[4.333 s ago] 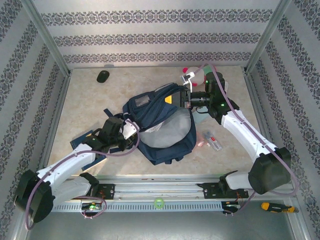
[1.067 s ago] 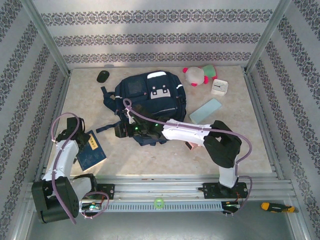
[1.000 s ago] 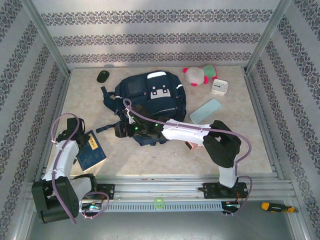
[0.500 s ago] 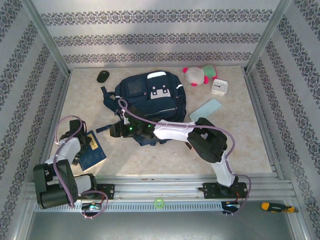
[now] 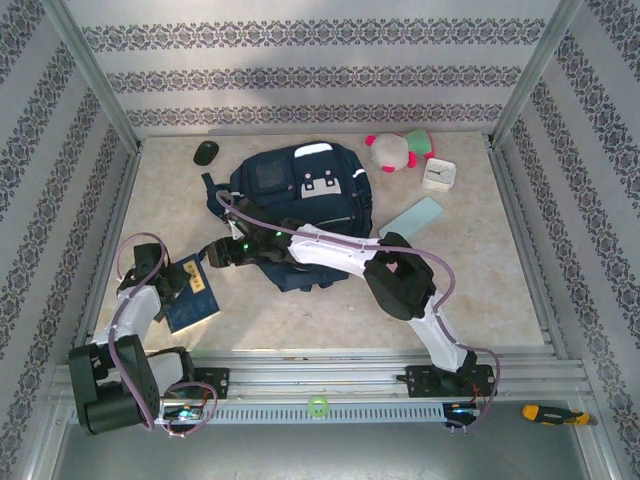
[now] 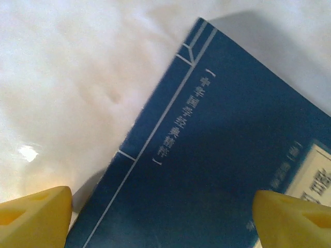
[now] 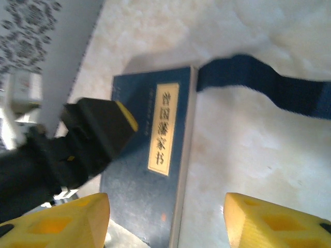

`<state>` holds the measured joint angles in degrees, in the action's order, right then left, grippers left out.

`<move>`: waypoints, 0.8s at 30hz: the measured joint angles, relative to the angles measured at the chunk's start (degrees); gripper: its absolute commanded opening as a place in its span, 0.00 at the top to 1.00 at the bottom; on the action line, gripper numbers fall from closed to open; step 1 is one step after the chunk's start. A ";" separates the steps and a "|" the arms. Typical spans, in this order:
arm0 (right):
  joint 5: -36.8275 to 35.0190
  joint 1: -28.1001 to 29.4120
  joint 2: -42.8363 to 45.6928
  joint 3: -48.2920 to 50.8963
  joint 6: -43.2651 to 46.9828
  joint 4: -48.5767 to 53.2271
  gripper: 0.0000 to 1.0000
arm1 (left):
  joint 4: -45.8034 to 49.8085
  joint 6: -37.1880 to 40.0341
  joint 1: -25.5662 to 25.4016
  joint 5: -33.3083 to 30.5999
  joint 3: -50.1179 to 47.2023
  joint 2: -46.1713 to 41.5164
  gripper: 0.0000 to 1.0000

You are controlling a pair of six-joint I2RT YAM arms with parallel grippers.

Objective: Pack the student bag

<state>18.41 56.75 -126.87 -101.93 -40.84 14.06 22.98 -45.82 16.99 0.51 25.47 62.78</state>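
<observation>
There is one student bag (image 5: 300, 200) on one table (image 5: 480, 290), and it is the only backpack there. One blue book (image 5: 192, 292) is present, bearing one pale title label (image 7: 163, 129) on its cover, and the right wrist view shows one dark strap (image 7: 264, 85). The smaller items come singly: one black computer mouse (image 5: 206, 152), one plush toy (image 5: 398, 150), one small white clock (image 5: 438, 174) and one pale teal flat case (image 5: 411, 219). At the near rail there is one screwdriver (image 5: 545, 413) and one green ring (image 5: 318, 405). Robot arms number two — the left arm (image 5: 135, 310) and the right arm (image 5: 330, 250).
</observation>
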 measured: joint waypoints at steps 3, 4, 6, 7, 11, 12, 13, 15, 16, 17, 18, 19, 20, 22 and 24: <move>-0.15 0.04 -0.85 -1.38 1.86 4.92 0.40 | 0.15 -0.26 -0.44 6.84 -1.60 -4.72 0.12; -0.11 0.07 -1.42 -2.36 2.49 6.40 0.41 | 0.74 -0.48 -0.55 8.26 -1.95 -6.49 0.12; 0.00 0.26 -3.08 -5.16 3.82 9.29 0.41 | 2.32 -0.81 -0.55 10.25 -2.16 -10.84 0.12; 0.07 0.33 -3.80 -6.29 4.28 10.34 0.41 | 2.75 -0.87 -0.55 10.67 -2.16 -12.11 0.12; 0.15 0.52 -7.85 -13.00 6.97 15.43 0.42 | 5.84 -0.70 -0.55 9.92 -1.88 -14.08 0.08; 0.42 0.52 -8.85 -14.62 7.69 16.65 0.42 | 6.51 -0.72 -0.55 9.73 -1.88 -13.81 0.09; 0.72 0.52 -9.92 -16.37 8.28 17.73 0.43 | 6.80 -0.92 -0.55 9.73 -1.90 -13.42 0.11; 1.44 0.52 -12.28 -19.91 9.25 19.63 0.43 | 6.67 -1.36 -0.55 9.81 -1.95 -11.82 0.21; 1.70 0.52 -13.31 -21.51 9.64 20.61 0.44 | 6.40 -1.64 -0.55 9.99 -2.12 -11.15 0.27; 1.97 0.52 -14.40 -23.15 10.03 21.49 0.44 | 6.03 -1.81 -0.55 10.34 -2.43 -10.45 0.30; 2.01 0.50 -15.34 -24.57 10.47 22.36 0.45 | 5.53 -1.97 -0.55 10.69 -2.93 -10.05 0.32; 2.03 0.50 -16.17 -25.73 10.86 23.10 0.46 | 5.09 -2.16 -0.55 10.99 -3.39 -10.01 0.32; 2.01 0.48 -17.03 -26.95 11.23 24.06 0.46 | 4.81 -2.23 -0.55 11.17 -3.87 -10.08 0.32; 1.99 0.35 -18.53 -29.20 11.93 25.66 0.47 | 4.74 -2.23 -0.55 11.10 -4.28 -10.54 0.31; 2.01 0.00 -20.00 -31.36 12.63 26.84 0.47 | 4.72 -2.23 -0.55 10.80 -4.35 -11.50 0.29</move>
<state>20.43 56.75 -146.87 -133.29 -28.21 40.91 27.70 -48.05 16.45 11.31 21.12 51.29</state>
